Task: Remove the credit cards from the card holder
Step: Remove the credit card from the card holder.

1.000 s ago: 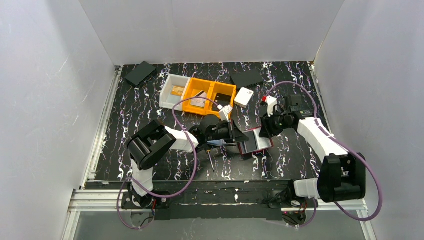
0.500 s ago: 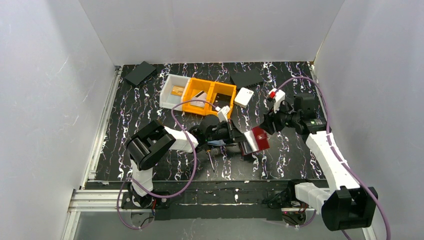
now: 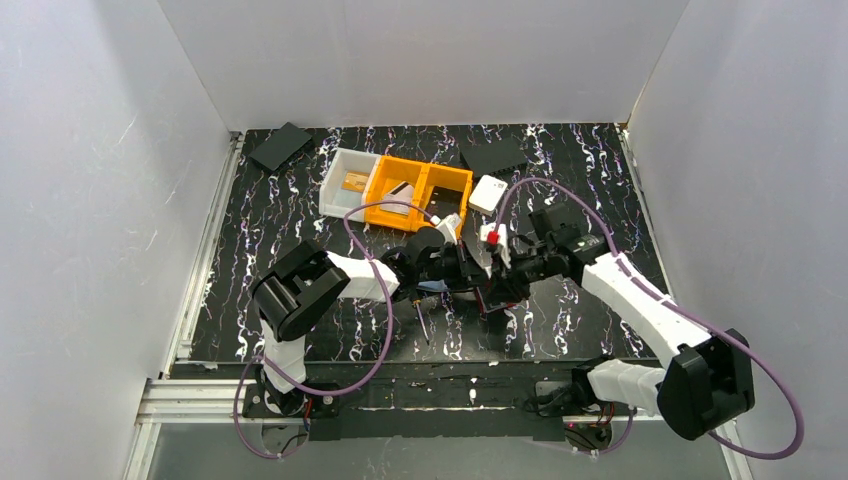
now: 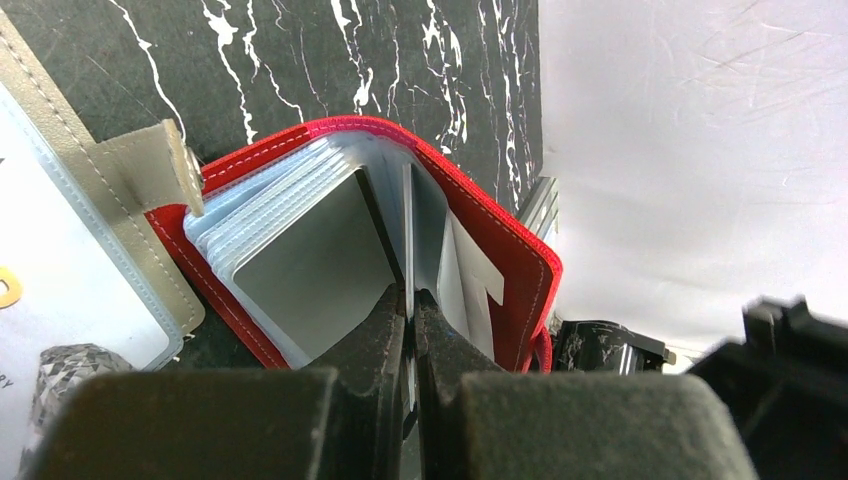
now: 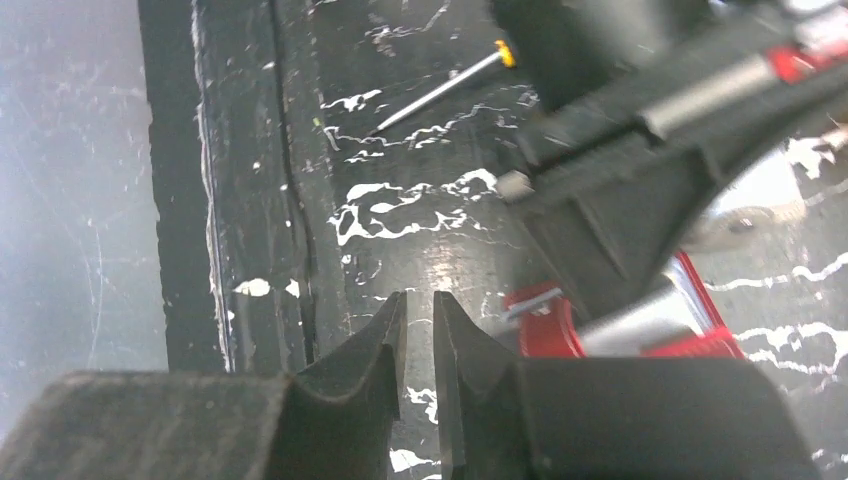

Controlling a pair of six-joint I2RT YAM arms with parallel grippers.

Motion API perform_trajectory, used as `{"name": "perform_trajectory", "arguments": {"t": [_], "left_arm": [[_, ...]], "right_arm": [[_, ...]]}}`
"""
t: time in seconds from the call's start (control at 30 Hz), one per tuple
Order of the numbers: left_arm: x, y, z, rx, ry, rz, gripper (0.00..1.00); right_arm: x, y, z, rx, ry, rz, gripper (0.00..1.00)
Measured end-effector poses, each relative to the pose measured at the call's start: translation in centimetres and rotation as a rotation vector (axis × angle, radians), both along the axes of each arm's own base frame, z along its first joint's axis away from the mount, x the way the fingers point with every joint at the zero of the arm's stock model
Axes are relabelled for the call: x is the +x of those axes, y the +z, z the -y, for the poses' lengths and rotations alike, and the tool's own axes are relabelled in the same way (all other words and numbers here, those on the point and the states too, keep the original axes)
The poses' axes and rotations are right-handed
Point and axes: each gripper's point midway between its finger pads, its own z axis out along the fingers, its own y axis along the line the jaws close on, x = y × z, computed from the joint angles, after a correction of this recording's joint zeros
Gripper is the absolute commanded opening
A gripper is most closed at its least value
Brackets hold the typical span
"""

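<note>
No text, label, brand or number is showing legibly in any view; faint marks on the white card (image 4: 70,260) are blurring out.

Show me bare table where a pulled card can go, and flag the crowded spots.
Bare: the table strip between the left rail and the white bin; the far right corner beside the black sheet; the near patch between the stick and the right arm. Crowded: the middle around the card holder, and the orange bins.

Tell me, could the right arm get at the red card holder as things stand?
Probably yes. The card holder lies just beside the nearly closed jaws of the right arm. But the left arm pinches a sleeve and its bulk hangs over the holder, so room is tight.
</note>
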Motion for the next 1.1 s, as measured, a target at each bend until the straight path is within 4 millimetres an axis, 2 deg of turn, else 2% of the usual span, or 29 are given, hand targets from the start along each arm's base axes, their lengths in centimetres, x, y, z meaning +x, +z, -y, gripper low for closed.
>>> {"name": "perform_trajectory", "arguments": {"t": [0.17,0.33,0.53,0.77,1.1], "left_arm": [[0.3,0.1,0.1,0.010,0.013,-0.021,0.00],[0.8,0.5,0.2,0.003,0.027,-0.031,0.00],[1.1,0.5,0.0,0.004,0.036,-0.038,0.00],[1.2,0.5,-0.1,0.004,0.036,-0.039,0.00],[0.8,1.4,-0.3,-0.017,0.016,-0.011,0.00]], "right_arm": [[-1.9,-0.4,-1.1,-0.037,0.116,0.086,0.24],[-2.2,-3.0,-0.3,-0.160,0.117,0.129,0.24],[0.5,-4.8,0.9,-0.291,0.000,0.175,0.24],[3.2,-5.0,1.6,-0.355,-0.124,0.231,0.25],[6.2,-5.7,4.1,-0.386,-0.334,0.167,0.38]]}}
